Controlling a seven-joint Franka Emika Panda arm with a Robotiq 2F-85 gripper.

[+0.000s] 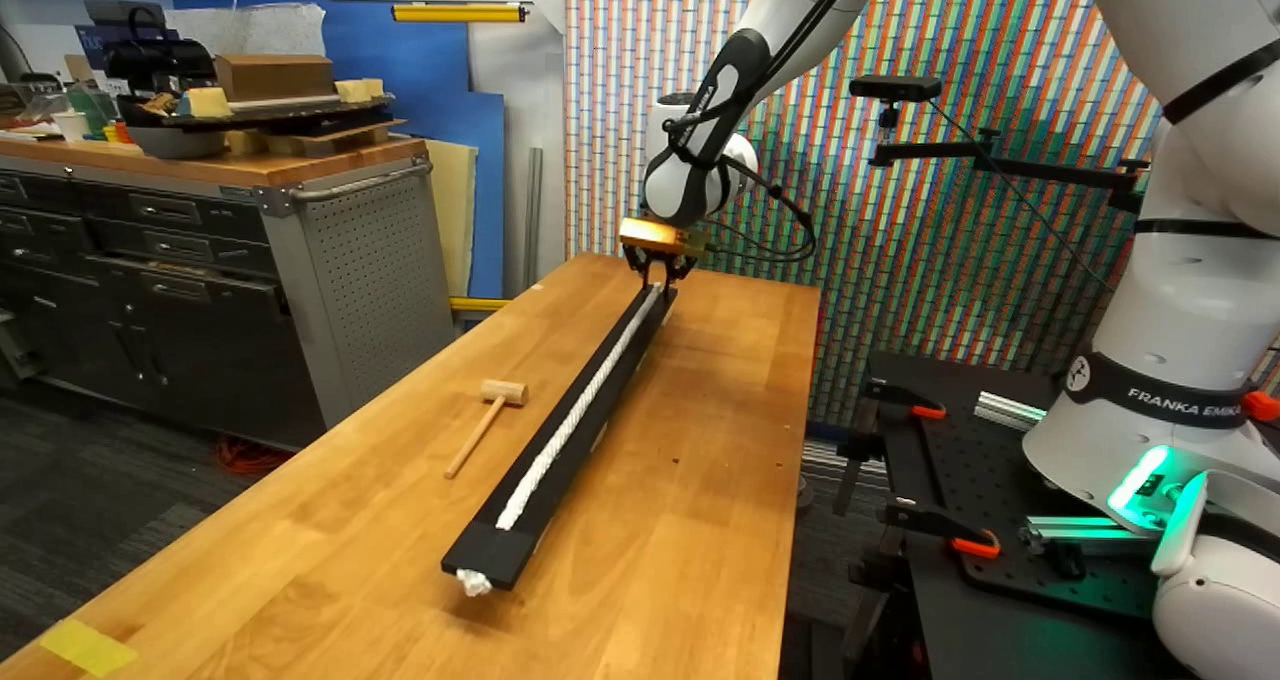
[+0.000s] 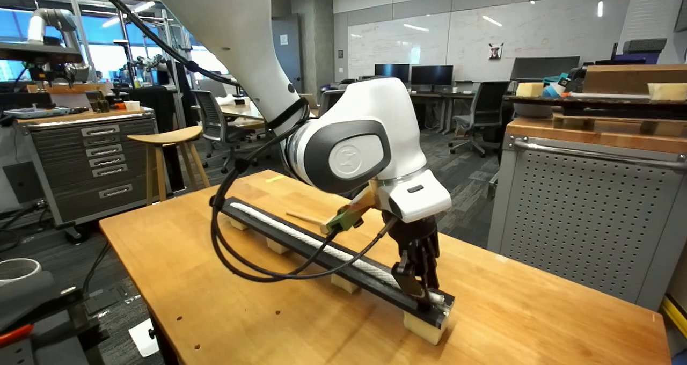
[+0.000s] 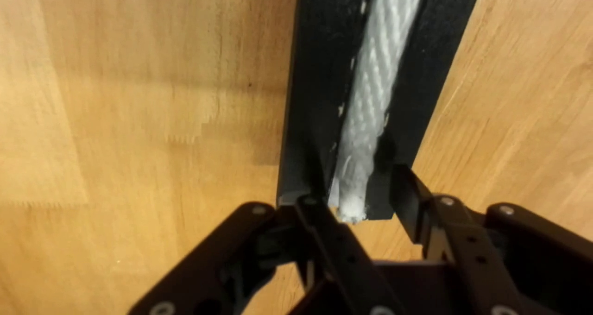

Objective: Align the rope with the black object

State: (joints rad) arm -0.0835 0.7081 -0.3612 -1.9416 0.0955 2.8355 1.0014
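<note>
The white rope [image 1: 585, 400] lies along the middle of the long black bar [image 1: 500, 552], almost parallel to its edges. In an exterior view the rope [image 2: 322, 248] and bar [image 2: 375, 292] show this too. My gripper [image 1: 657, 286] is at the bar's far end, pointing down, as also seen in an exterior view [image 2: 426, 299]. In the wrist view my gripper [image 3: 359, 193] is open, its fingers apart on either side of the frayed rope end [image 3: 353, 208]. A gap shows between the rope and the right-hand finger. The left-hand finger partly hides the bar's end [image 3: 301, 166].
The bar rests raised on several pale blocks [image 2: 426, 327] on the wooden table [image 1: 690, 520]. A small wooden mallet [image 1: 503, 392] lies beside the bar. A white frayed tuft [image 1: 474, 583] pokes out at the bar's near end. A grey cabinet [image 2: 585, 209] stands beyond the table.
</note>
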